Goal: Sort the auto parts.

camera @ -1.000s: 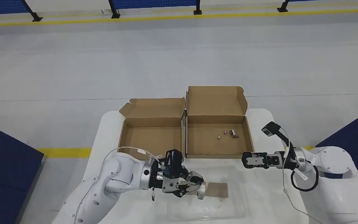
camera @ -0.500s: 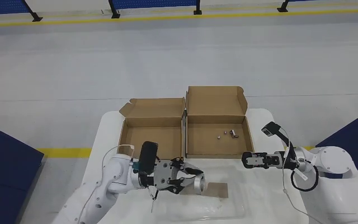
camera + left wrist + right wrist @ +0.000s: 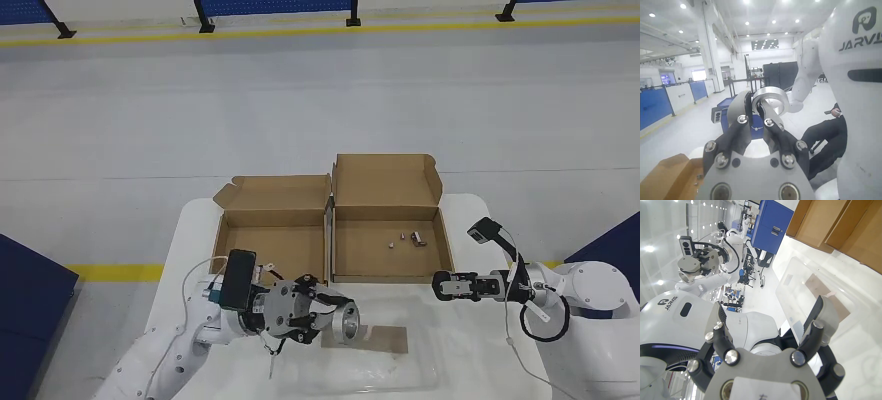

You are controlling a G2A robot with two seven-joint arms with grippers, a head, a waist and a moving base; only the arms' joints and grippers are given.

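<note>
Two open cardboard boxes stand side by side on the far part of the white table [image 3: 400, 305]. The left box [image 3: 268, 252] looks bare inside, while the right box [image 3: 385, 248] has a few small metal parts [image 3: 405, 238] lying on its floor.

In front of the seam between them, the left gripper [image 3: 333, 318] holds a broad machined metal ring [image 3: 347, 324] clear of the table. The grip pinches the ring's wall: one finger [image 3: 772, 115] runs through the bore and the other presses from outside, so the fingers stand close together. The ring juts out past the fingertips with its bore turned mostly sideways. It hangs over the far edge of a clear plastic tray [image 3: 300, 375], just beside the brown card [image 3: 388, 339] lying in that tray.

Off to the right, the right gripper [image 3: 441, 287] sits near the front corner of the right box, spread wide and gripping nothing.

The coming move likely turns on which box takes the ring. Both openings lie just beyond it, the bare one beyond and to the left. The left arm already carries the ring and is much the nearer arm, with the right gripper well apart. The small parts in the right box suggest the ring belongs in the left one.
</note>
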